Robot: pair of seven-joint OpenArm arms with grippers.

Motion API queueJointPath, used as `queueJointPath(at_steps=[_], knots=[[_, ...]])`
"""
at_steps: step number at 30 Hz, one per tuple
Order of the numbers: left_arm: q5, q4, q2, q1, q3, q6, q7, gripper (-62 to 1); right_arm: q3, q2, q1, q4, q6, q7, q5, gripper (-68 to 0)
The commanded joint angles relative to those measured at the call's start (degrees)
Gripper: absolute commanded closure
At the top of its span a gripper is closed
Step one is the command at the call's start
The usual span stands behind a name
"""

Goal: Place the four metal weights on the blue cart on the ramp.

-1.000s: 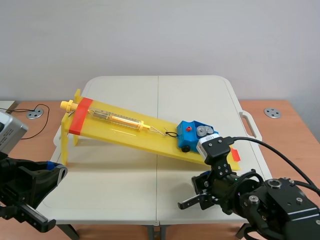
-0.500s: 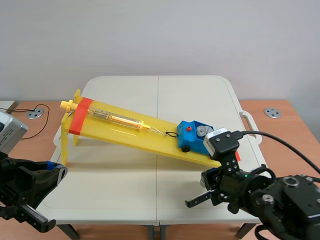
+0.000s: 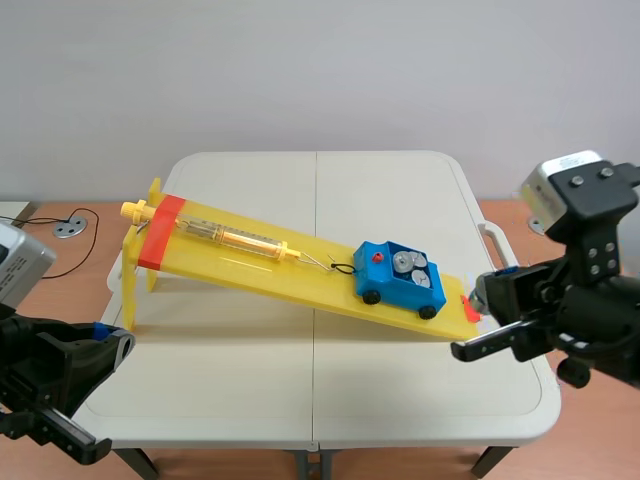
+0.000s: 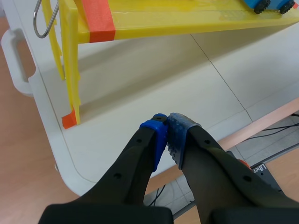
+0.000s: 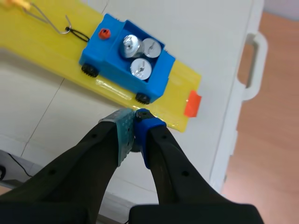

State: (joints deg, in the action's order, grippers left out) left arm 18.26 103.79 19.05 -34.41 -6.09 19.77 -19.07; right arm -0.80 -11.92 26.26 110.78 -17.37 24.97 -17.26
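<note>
The blue cart (image 3: pixel 385 285) sits low on the yellow ramp (image 3: pixel 250 262), tied by a hook and cord to a spring scale (image 3: pixel 235 237). Three metal weights (image 5: pixel 140 67) show in the cart (image 5: pixel 107 51); I cannot make out a fourth. My right gripper (image 3: pixel 462 348) hangs off the ramp's low end, to the right of the cart. In the right wrist view the cart lies ahead of the gripper (image 5: pixel 135 122). My left gripper (image 3: pixel 115 340) stays shut and holding nothing at the table's front left corner, its pads (image 4: pixel 161 133) pressed together.
The ramp (image 4: pixel 187 18) stands on thin yellow legs (image 4: pixel 72 70) ahead of the left gripper. The white folding table (image 3: pixel 300 380) has a handle (image 3: pixel 500 250) on its right edge. Wooden surfaces flank it, and a black cable (image 3: pixel 70 215) lies at the left.
My right arm has lifted from the table's front middle and swung right, uncovering the cart. The left arm, cart and ramp have not moved.
</note>
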Motion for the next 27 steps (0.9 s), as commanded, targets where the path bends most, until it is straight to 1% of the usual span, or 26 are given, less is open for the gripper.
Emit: queueJointPath(at_steps=[1, 3, 7, 11, 18, 21, 25, 27], knots=[[2.95, 2.64, -0.61, 0.33, -0.79, 1.44, 5.51, -3.1, -0.92, -2.05, -3.43, 4.07, -1.20, -6.21, -3.23, -0.7], [2.95, 2.64, -0.59, 0.33, -0.79, 1.44, 5.51, -3.1, -0.70, -1.88, -3.98, 4.00, -1.53, -6.19, -4.81, -0.7], [2.95, 2.64, -0.61, 0.33, -0.79, 1.44, 5.53, -3.1, -0.20, -0.57, -6.78, 2.73, -1.51, -6.16, -4.85, -0.7], [2.95, 2.64, -0.61, 0.33, -0.79, 1.44, 5.51, -3.1, -0.17, 0.96, -11.06, -0.42, -1.40, -6.19, -4.55, -0.7], [2.95, 2.64, -0.59, 0.33, -0.79, 1.44, 5.51, -3.1, 2.03, 2.19, -18.64, -7.98, -1.01, -6.34, -3.06, -0.7], [2.95, 2.64, -0.59, 0.33, -0.79, 1.44, 5.51, -3.1, 3.39, 2.95, -21.38, -10.56, -0.39, -6.47, -1.07, -0.7], [2.95, 2.64, -0.59, 0.33, -0.79, 1.44, 5.51, -3.1, 5.20, 4.17, -24.57, -14.19, -0.11, -6.45, -0.46, -0.7], [2.95, 2.64, -0.61, 0.33, -0.79, 1.44, 5.51, -3.1, 5.99, 4.98, -25.83, -16.00, 0.22, -6.73, 0.79, -0.7]])
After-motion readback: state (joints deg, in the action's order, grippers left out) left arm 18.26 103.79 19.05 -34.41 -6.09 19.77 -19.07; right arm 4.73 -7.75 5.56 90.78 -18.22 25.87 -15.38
